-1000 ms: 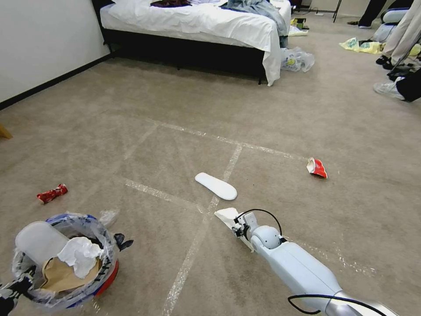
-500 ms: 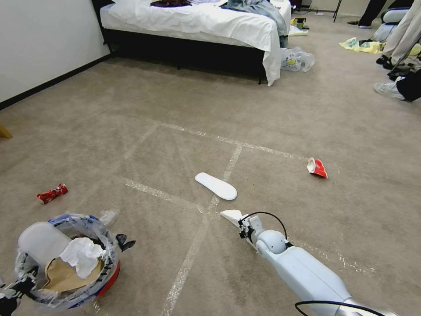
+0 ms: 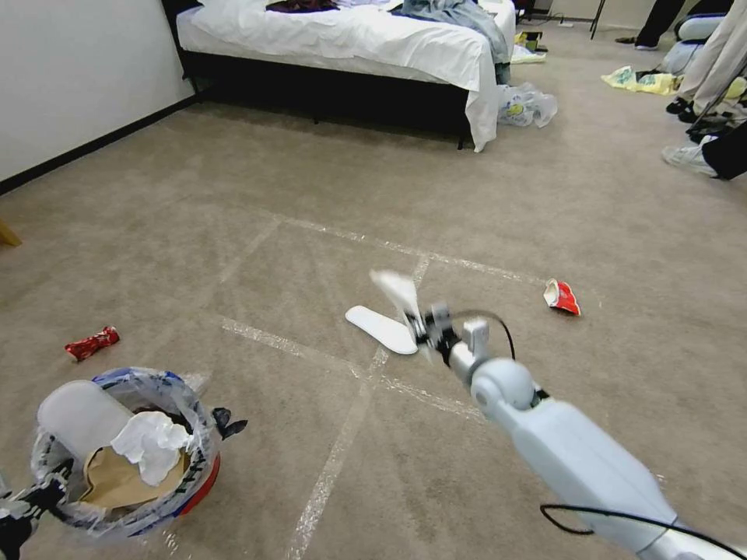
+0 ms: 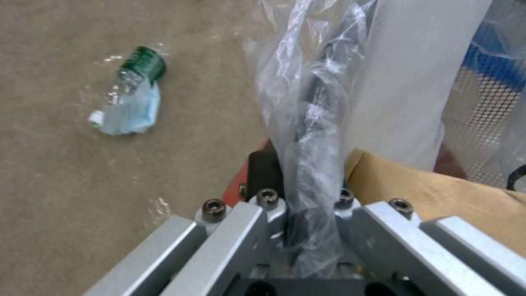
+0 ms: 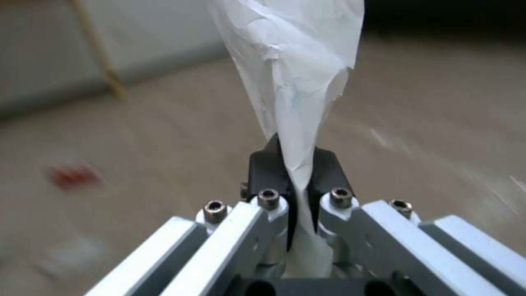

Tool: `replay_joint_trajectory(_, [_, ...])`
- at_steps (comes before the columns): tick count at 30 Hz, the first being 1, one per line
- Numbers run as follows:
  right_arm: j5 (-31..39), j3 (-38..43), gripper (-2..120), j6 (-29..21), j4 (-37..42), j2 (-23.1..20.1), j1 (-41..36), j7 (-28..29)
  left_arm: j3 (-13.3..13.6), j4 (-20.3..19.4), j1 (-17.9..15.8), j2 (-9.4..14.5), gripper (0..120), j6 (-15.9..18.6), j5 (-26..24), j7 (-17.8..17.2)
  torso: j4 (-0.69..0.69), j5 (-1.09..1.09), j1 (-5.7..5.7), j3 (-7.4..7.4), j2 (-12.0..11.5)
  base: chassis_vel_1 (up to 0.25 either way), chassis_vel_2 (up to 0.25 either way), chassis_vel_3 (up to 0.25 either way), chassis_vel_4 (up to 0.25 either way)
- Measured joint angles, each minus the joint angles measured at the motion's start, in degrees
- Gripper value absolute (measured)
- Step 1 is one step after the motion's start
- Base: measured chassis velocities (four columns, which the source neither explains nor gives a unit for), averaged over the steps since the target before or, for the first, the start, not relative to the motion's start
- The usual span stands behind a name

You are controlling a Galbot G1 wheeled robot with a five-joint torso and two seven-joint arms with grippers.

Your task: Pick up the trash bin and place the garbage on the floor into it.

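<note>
Head view, near to far. At 7 o'clock, the left gripper (image 3: 23,505) is clenched on the bag-lined rim of the red trash bin (image 3: 204,484), which holds a brown paper bag (image 3: 117,481), a crumpled tissue (image 3: 152,445) and a white slipper (image 3: 76,418). At centre, the right gripper (image 3: 424,328) pinches a white paper wrapper (image 3: 398,292), raised clear of the beige-grey carpet (image 3: 233,194). Whitish tape lines (image 3: 334,455) form a grid on the carpet. A second white slipper (image 3: 381,328) lies on the grid just below the wrapper; a red crushed can (image 3: 92,343) lies at 9 o'clock, a red-and-white wrapper (image 3: 562,296) at 2 o'clock. A white-sheeted bed (image 3: 350,39) stands at 12 o'clock against the wall (image 3: 70,70). In the left wrist view a green-labelled bottle (image 4: 131,90) lies beside the bin; no print is legible.
</note>
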Motion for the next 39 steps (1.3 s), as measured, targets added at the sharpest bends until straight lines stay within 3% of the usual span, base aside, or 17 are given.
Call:
replay_joint_trajectory(11, [9.59, -11.07, 1, 12.57, 7.28, 4.11, 11.02, -8.04, 0.86, -2.15, 0.34, 2.21, 1, 0.27, -1.9, -1.01, -0.01, 0.0, 0.0, 0.0, 0.0, 0.0, 0.0, 0.0, 0.0])
replay_joint_trajectory(15, [15.06, -17.97, 1, 16.09, 8.06, 8.82, 17.48, -11.3, 1.29, -2.82, 0.34, 2.41, 1, 0.31, -2.42, -1.38, 0.0, 0.0, 0.0, 0.0, 0.0, 0.0, 0.0, 0.0, 0.0])
replay_joint_trajectory(24, [23.79, -27.25, 1, 18.69, 7.12, 14.31, 23.63, -14.1, 1.64, -3.72, 0.44, 2.48, 1, 0.32, -2.71, -1.67, -0.01, 0.0, 0.0, -0.01, 0.0, 0.0, 0.0, 0.0, 0.0])
replay_joint_trajectory(39, [22.09, -35.48, 1, 20.11, 2.87, 14.97, 20.31, -15.91, 1.47, -4.35, 0.63, 2.93, 1, 0.32, -3.71, -2.36, -0.01, 0.01, 0.0, 0.0, 0.0, 0.0, 0.0, 0.0, 0.0])
